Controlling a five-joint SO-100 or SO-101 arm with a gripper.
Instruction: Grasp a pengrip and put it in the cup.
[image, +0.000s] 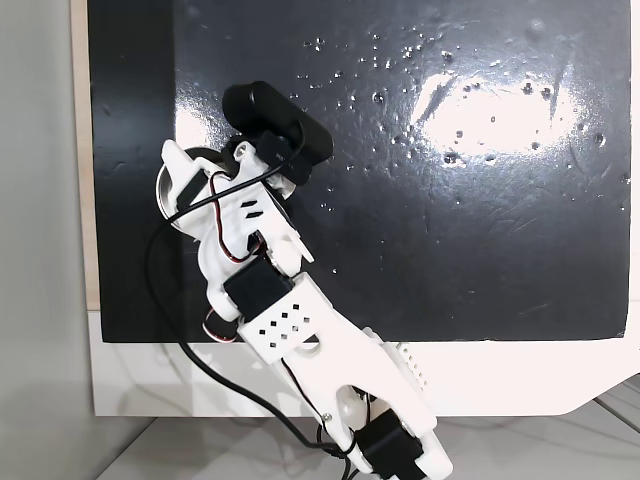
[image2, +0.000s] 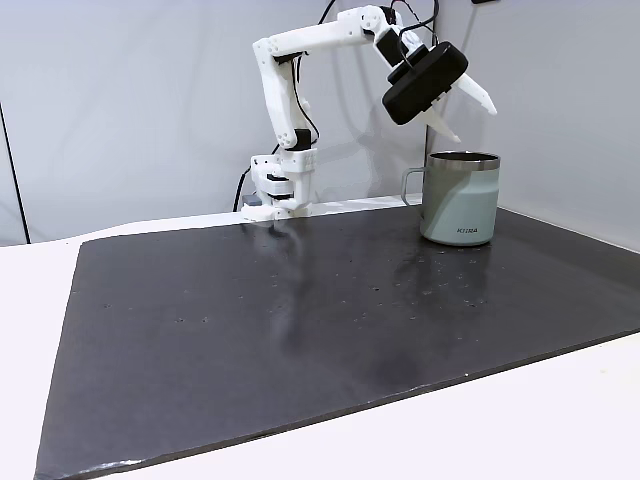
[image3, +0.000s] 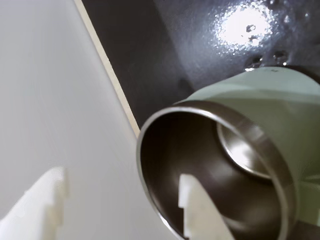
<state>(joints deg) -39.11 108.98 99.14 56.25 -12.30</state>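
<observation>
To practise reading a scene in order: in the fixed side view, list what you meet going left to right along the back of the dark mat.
Arm base → gripper above the cup → cup.

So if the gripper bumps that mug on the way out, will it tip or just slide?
Probably slide. The cup looks squat with a wide base, standing upright on the glossy black mat, so tipping seems unlikely. Its steel-lined wall suggests some weight, which should resist a light nudge. The open gripper hangs at rim height, where a knock has the most leverage.
</observation>
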